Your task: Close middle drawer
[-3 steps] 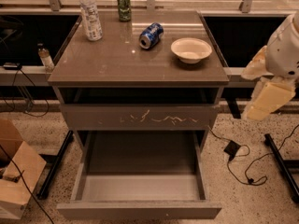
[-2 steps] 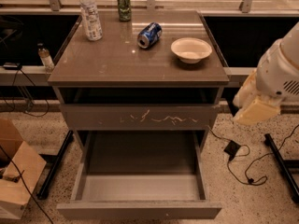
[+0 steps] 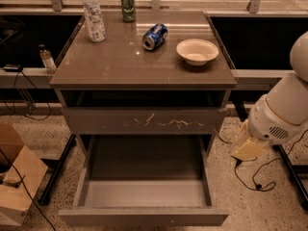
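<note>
The middle drawer (image 3: 143,216) is pulled far out of the grey-brown cabinet, and its wide shallow box is empty. Its plain handleless front faces me at the bottom of the view. Above it sits the drawer front with pale scratch marks (image 3: 144,121), pushed in. My arm comes in from the right. My gripper (image 3: 247,149) is the pale yellowish end hanging low beside the cabinet, to the right of the open drawer's right side wall and apart from it.
On the cabinet top (image 3: 115,66) stand a water bottle (image 3: 94,16), a green can (image 3: 127,6), a blue can on its side (image 3: 155,36) and a white bowl (image 3: 197,51). A cardboard box (image 3: 14,184) stands on the floor at left. A black cable (image 3: 255,184) lies at right.
My arm has come down and to the left, bringing the gripper from beside the cabinet top to the level of the open drawer. The drawer has not moved.
</note>
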Robot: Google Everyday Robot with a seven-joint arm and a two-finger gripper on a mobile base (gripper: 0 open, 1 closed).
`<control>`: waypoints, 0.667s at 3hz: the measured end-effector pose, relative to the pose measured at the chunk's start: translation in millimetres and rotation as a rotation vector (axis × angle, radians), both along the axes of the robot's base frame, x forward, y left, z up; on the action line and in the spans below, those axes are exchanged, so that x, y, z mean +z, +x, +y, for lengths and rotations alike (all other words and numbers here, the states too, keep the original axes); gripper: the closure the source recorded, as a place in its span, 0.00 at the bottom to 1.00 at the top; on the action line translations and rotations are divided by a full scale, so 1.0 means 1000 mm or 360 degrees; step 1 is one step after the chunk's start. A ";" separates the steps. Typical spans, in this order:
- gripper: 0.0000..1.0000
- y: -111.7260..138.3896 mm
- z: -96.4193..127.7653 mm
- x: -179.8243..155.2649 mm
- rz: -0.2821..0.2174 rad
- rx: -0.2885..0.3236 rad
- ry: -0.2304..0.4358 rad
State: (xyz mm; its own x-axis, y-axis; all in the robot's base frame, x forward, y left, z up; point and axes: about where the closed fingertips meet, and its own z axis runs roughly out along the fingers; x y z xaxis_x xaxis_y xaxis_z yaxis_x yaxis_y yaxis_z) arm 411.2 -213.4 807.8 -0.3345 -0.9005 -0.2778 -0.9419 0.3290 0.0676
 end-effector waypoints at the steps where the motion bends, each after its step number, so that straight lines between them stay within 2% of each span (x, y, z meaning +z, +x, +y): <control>1: 1.00 0.001 -0.001 -0.013 0.0045 0.0001 0.0015; 2: 1.00 -0.001 0.007 -0.027 0.0090 0.0008 0.0042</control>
State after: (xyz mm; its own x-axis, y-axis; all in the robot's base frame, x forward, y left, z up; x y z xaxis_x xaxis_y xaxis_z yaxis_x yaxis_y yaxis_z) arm 410.3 -206.6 780.6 -0.3459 -0.8948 -0.2823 -0.9379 0.3217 0.1296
